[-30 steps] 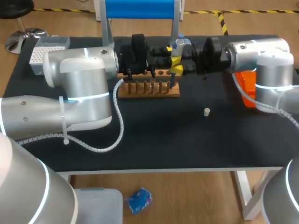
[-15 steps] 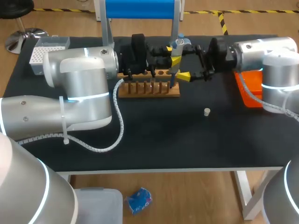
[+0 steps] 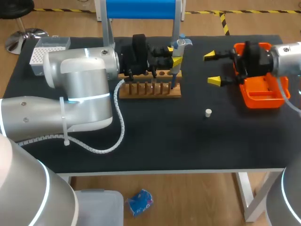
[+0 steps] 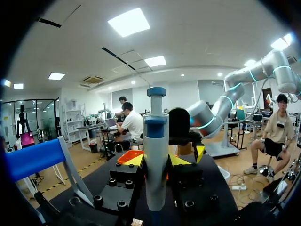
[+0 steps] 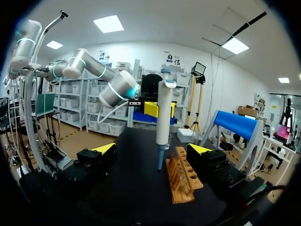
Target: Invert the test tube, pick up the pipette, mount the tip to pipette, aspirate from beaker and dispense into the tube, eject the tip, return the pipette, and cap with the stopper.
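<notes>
A small white stopper (image 3: 208,112) lies alone on the black table (image 3: 188,146), nearest the front edge. Behind it and toward the left arm's side stands a wooden rack (image 3: 149,90). Over the rack's right end the pipette (image 3: 176,63) hangs upright, long axis vertical, plunger on top and narrow end down at the rack. The left gripper (image 3: 174,55) is closed on its body from both sides; the left wrist view shows a yellow tip against each flank. Well apart to the right, the right gripper (image 3: 212,68) is spread wide and holds nothing, its fingers aimed back at the pipette, which stands straight ahead of it in the right wrist view. An orange tray (image 3: 263,99) sits under that arm, and a tip box (image 3: 48,51) waits at the far left corner. The pipette looks to be the left arm's to carry, while the stopper lies closer to the free right gripper.
</notes>
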Robot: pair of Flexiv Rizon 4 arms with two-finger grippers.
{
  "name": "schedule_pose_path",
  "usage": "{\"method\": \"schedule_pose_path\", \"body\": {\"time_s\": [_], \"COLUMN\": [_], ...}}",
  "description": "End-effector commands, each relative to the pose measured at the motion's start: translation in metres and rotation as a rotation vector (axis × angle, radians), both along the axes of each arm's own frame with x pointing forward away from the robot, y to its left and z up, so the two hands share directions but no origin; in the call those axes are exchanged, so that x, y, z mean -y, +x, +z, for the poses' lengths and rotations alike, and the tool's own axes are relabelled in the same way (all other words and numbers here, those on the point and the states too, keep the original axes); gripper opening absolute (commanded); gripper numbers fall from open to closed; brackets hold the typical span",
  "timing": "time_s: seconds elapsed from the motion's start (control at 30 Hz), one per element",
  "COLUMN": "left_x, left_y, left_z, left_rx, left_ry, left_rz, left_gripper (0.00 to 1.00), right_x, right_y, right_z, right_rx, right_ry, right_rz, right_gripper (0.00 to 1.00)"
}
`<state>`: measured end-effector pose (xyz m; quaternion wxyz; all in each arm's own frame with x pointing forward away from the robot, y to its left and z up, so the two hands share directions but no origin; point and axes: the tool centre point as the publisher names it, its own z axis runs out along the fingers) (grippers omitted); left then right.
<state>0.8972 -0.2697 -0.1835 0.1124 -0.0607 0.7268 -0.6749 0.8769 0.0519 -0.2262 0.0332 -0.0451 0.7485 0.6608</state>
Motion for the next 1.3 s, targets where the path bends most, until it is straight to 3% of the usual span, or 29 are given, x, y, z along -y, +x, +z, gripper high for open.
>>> {"method": "schedule_pose_path", "body": {"time_s": [0.03,0.2,0.4,0.83,1.1,1.3], "left_x": [0.001,0.001,0.0,-0.091,-0.156,-0.156], "left_y": [0.0,0.0,-0.003,-0.006,-0.018,-0.018], "left_z": [-0.001,-0.001,0.02,0.041,0.028,0.028], "left_rx": [0.002,0.002,0.032,-0.002,-0.048,-0.048], "left_ry": [-0.003,-0.003,0.014,0.061,0.054,0.054], "left_rz": [0.004,0.004,-0.022,0.082,0.251,0.251], "left_gripper": [0.0,0.0,0.0,0.0,0.0,0.0], "right_x": [0.0,0.0,0.0,0.0,0.0,0.0], "right_y": [-0.007,-0.007,-0.007,-0.007,-0.007,-0.007], "right_z": [0.004,0.004,0.004,0.004,0.004,0.004], "right_rx": [0.005,0.005,0.005,0.005,0.005,0.005], "right_ry": [-0.019,-0.019,-0.019,-0.019,-0.019,-0.019], "right_rz": [-0.041,-0.041,-0.041,-0.041,-0.041,-0.041], "right_gripper": [1.0,1.0,1.0,1.0,1.0,1.0]}}
